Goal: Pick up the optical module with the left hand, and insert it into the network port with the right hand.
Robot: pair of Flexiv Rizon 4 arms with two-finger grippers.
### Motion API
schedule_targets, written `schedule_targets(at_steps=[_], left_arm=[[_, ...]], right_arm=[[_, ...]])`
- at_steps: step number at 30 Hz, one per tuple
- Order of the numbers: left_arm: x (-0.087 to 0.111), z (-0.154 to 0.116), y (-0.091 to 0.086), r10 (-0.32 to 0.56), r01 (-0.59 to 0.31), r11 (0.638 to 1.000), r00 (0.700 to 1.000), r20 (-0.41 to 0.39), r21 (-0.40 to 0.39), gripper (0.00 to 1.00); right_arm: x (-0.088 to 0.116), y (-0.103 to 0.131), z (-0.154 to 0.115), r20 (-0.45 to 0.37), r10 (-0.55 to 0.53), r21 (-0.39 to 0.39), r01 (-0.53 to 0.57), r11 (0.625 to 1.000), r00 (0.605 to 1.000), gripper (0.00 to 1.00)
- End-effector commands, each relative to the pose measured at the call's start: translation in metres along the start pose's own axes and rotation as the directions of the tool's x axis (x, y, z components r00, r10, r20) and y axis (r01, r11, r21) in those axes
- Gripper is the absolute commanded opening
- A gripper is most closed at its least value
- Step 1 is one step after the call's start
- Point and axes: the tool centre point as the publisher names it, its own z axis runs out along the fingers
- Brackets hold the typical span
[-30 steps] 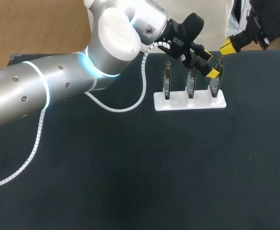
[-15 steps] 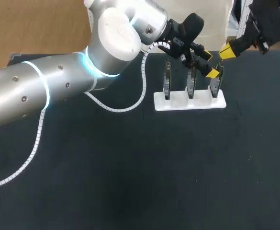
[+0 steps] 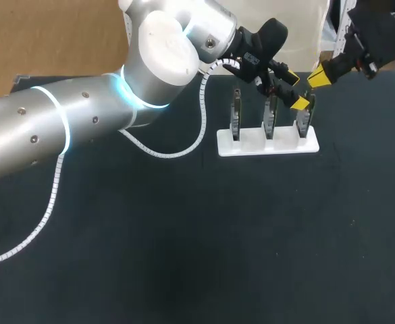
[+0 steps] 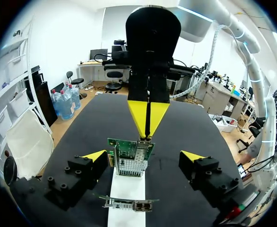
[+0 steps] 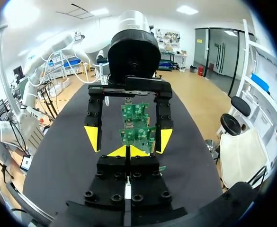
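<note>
- Jaws first: the left jaws stand wide open, their yellow tips [image 4: 94, 155] on either side of the end circuit board [image 4: 129, 150] without touching it. They hold nothing.
- The right jaws are pressed together, and their yellow tips [image 4: 140, 116] meet in a point at the top edge of that same board. Nothing shows clamped between them (the pale sliver between the fingers in the right wrist view looks like the holder seen through the gap).
- That board stands upright in the white holder [image 3: 251, 144] on the tabletop [image 3: 183, 236], just beside a neighbouring board [image 3: 269, 116]. Its perforated metal cage [image 4: 129, 166] is, I take it, the network port.
- Optical module: no loose one is in sight. A small metal piece [image 4: 146, 139] sits at the board's top edge right under the right tips and may be the module, but it is too small to tell.
- Step in hand, as I judge it: the insertion end of the task.
- If the module is not seated, the next move calls for a straight, gentle push along the port's line, with the board steadied in its slot. If it is seated, a clean lift away without dragging the board.
</note>
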Motion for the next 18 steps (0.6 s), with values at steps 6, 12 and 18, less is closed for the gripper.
schedule_targets(at_steps=[6,12,18], left_arm=[[-0.0016,0.0004,0.0021,-0.002,0.002,1.0,1.0,-0.006,0.004,1.0],[-0.0016,0.0004,0.0021,-0.002,0.002,1.0,1.0,-0.006,0.004,1.0],[-0.0016,0.0004,0.0021,-0.002,0.002,1.0,1.0,-0.006,0.004,1.0]], right_arm=[[0.0011,-0.0008,0.0044,-0.002,0.005,-0.002,-0.005,1.0,1.0,0.0],[0.0038,-0.0025,0.0056,0.0,0.01,-0.007,-0.01,1.0,1.0,0.0],[0.0063,-0.0028,0.0068,0.0,0.014,-0.013,-0.014,1.0,1.0,0.0]])
